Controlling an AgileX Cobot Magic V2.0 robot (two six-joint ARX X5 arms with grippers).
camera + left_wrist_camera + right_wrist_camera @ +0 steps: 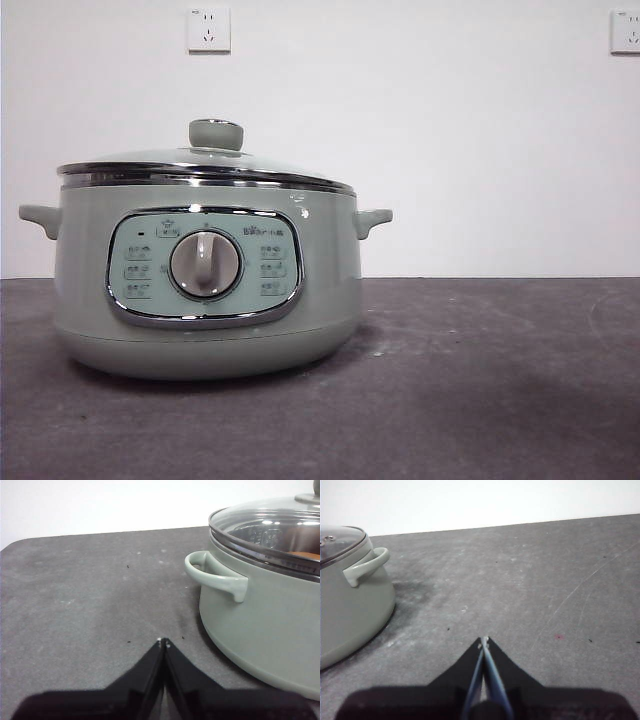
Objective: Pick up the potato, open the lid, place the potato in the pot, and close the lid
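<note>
The pale sage-green pot [205,290] stands on the dark table at the left of the front view, its panel and grey dial facing the camera. The glass lid [205,165] with its green knob [216,133] sits shut on the pot. In the left wrist view an orange-brown sliver of the potato [305,555] shows inside the pot [270,630] through the lid [270,527]. My left gripper [163,641] is shut and empty, low over the table beside one pot handle [215,575]. My right gripper [484,640] is shut and empty, beside the other handle [367,565] of the pot [350,610].
The dark grey table [480,380] stretches to the right of the pot. A white wall with two sockets [208,29] stands behind. Neither arm shows in the front view.
</note>
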